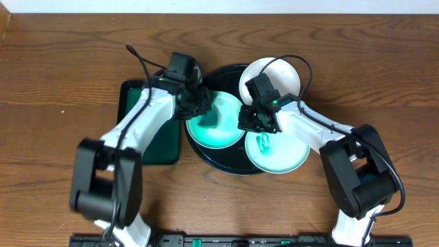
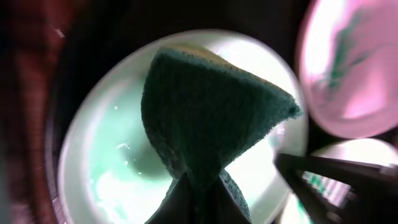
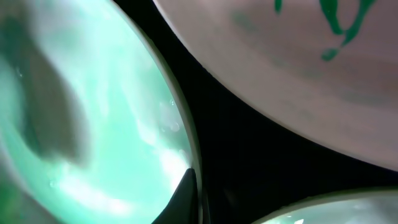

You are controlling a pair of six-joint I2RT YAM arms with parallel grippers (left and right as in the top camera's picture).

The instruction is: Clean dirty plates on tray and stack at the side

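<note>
The black tray [image 1: 230, 165] holds three plates. My left gripper [image 1: 200, 108] is shut on a dark green sponge [image 2: 211, 118] and holds it above the left mint green plate [image 1: 221, 130], which is wet and shiny in the left wrist view [image 2: 106, 162]. My right gripper [image 1: 248, 122] pinches that plate's right rim; one finger [image 3: 186, 193] lies on the rim [image 3: 81, 124]. The white plate [image 1: 271, 77] at the back right carries green paint [image 3: 336, 25]. The second mint green plate [image 1: 278, 152] at the front right has a green smear.
A rectangular dark green tray [image 1: 156, 147] lies left of the black tray, under my left arm. Brown wood tabletop [image 1: 62, 75] surrounds both trays. A black cable loops over the white plate.
</note>
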